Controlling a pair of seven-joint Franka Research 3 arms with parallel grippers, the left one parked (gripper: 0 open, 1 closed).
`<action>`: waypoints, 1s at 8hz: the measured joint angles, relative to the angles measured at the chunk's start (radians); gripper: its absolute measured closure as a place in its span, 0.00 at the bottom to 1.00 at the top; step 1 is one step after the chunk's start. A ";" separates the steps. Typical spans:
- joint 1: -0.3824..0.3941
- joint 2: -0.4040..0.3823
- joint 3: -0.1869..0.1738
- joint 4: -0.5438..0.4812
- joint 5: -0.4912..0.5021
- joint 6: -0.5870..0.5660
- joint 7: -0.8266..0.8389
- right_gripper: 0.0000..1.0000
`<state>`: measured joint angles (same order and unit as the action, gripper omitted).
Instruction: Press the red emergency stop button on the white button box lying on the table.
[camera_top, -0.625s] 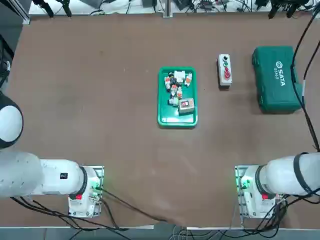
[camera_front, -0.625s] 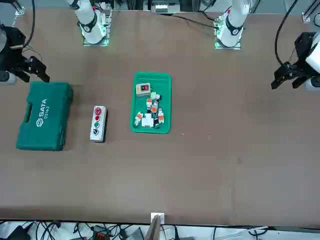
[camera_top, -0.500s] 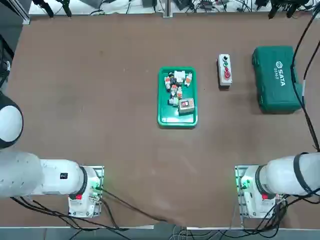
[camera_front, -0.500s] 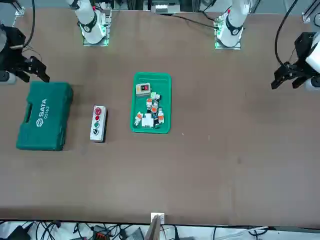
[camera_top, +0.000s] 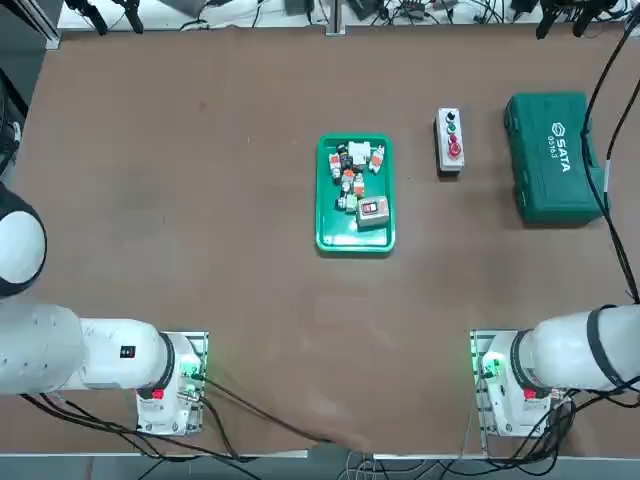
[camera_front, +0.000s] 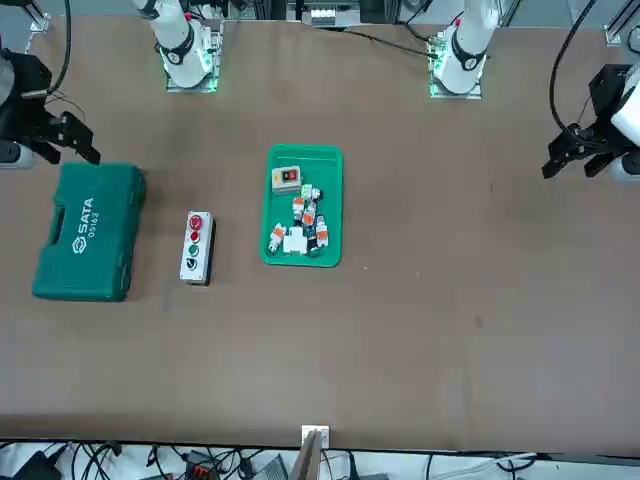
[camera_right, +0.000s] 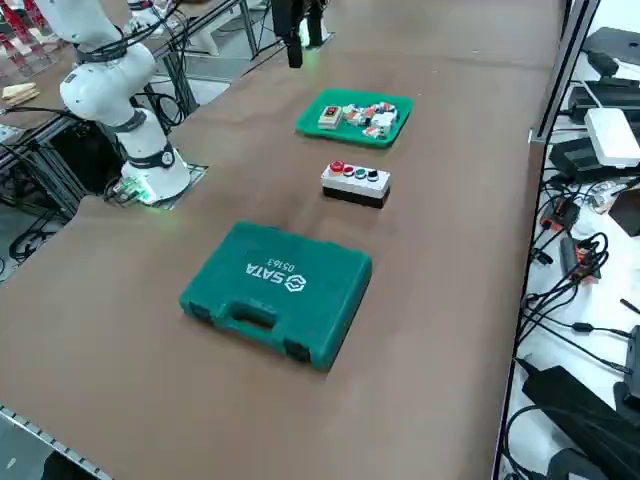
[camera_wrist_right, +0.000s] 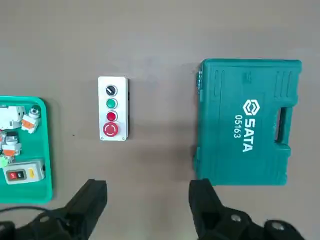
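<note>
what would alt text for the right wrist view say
The open right gripper hovers above the table, short of a white button box with black, green and red buttons. A closed green case lies at one side, a green parts tray at the other.

Robotics lab or test workshop. Big brown counter (camera_top: 200, 200) with robot arm bases (camera_top: 510, 385) bolted on at one edge, green status lights lit. Cable tangles and power strips (camera_right: 585, 250) run along the counter's side and ends. On top: green SATA tool case (camera_right: 278, 290), green tray (camera_top: 355, 236) of small electrical parts, probably switches or connectors. Metal framing (camera_right: 215, 30) beyond the counter.
</note>
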<state>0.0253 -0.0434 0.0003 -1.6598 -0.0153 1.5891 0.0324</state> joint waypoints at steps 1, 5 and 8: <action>0.000 0.000 0.000 0.000 0.000 -0.002 0.000 0.00; 0.000 0.023 0.000 -0.001 0.000 -0.005 0.000 0.00; 0.001 0.053 0.000 -0.001 0.003 -0.010 0.000 0.17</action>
<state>0.0267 0.0096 0.0003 -1.6612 -0.0122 1.5795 0.0328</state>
